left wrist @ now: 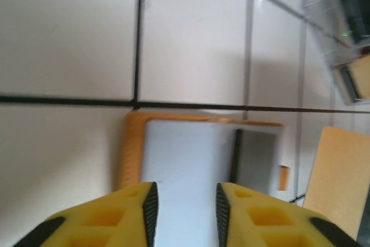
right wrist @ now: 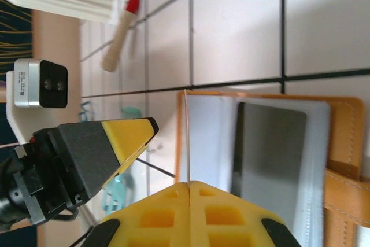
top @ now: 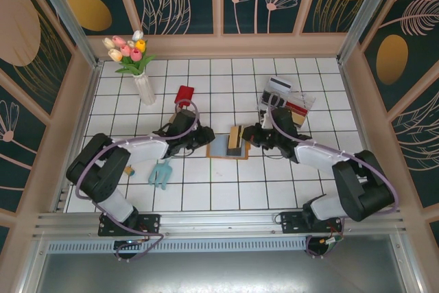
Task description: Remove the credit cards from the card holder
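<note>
The right gripper's [right wrist: 188, 184] yellow fingers are pressed together on the edge of a thin tan panel [top: 235, 135] that stands upright and shows edge-on in the right wrist view. Whether it is a flap of the holder or a card cannot be told. Just beyond those tips lies the open orange-brown folding card holder [right wrist: 341, 143]. It has pale grey-blue inner pockets, with one dark grey card [right wrist: 269, 148] tucked in a pocket.

The left gripper's [left wrist: 185, 194] yellow fingers are spread apart, with nothing between them, above the holder's pale inner face.

The holder lies flat on the white tiled table [top: 206, 197], about midway between its left and right edges and a little nearer the near edge. The two grippers flank it.

A grey camera block [right wrist: 40, 82] on the left wrist bears small print that is too fine to read.

A white ribbed vase of tulips [top: 144, 88] stands toward the far left corner. A red-headed brush [top: 184, 94] lies near it. A clear plastic tray [top: 288, 99] sits toward the far right. A small teal pronged tool lies near the left arm.
</note>
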`<state>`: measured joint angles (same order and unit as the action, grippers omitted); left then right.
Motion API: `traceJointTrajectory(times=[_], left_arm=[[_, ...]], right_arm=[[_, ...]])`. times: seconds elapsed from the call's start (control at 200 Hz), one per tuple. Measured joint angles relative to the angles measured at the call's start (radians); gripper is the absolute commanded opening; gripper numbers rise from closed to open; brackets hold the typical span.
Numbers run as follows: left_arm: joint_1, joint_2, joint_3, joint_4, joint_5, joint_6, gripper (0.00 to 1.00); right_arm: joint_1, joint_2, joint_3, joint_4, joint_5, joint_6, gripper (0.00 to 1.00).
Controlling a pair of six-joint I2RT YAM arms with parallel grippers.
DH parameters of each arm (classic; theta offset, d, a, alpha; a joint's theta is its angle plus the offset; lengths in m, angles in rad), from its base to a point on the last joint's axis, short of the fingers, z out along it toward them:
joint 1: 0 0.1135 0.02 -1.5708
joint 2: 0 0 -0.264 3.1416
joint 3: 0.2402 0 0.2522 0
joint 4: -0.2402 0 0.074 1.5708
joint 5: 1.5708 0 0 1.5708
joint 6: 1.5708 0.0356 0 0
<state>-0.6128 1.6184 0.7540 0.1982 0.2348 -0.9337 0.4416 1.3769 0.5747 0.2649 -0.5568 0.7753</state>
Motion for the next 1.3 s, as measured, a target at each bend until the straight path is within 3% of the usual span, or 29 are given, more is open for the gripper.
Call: traceJointTrajectory(times=[0.235,0.4,0.48,0.841,1.016,1.301], left_arm=[[0.050,-0.104,0.011,0.067,0.156,0.027,0.67],[0.052,-0.117,-0.001,0.211,0.309,-0.029,0.67],[0.052,-0.118,-0.024,0.294,0.369,-0.074,0.61],[0.053,-0.116,-0.034,0.512,0.491,-0.217,0.00],[0.063,-0.090,-0.025,0.575,0.525,-0.249,0.00],[0.062,-0.060,-0.024,0.666,0.542,-0.306,0.00]], right_arm=[[-0.056,-0.027,0.000,0.166,-0.151,0.059,0.00],[-0.058,-0.021,0.000,0.316,-0.242,0.155,0.00],[-0.058,-0.019,0.000,0.376,-0.275,0.208,0.00],[-0.057,-0.024,0.008,0.457,-0.332,0.281,0.02],[-0.060,-0.025,0.014,0.467,-0.331,0.289,0.19],[-0.053,-0.009,0.045,0.469,-0.332,0.285,0.14]])
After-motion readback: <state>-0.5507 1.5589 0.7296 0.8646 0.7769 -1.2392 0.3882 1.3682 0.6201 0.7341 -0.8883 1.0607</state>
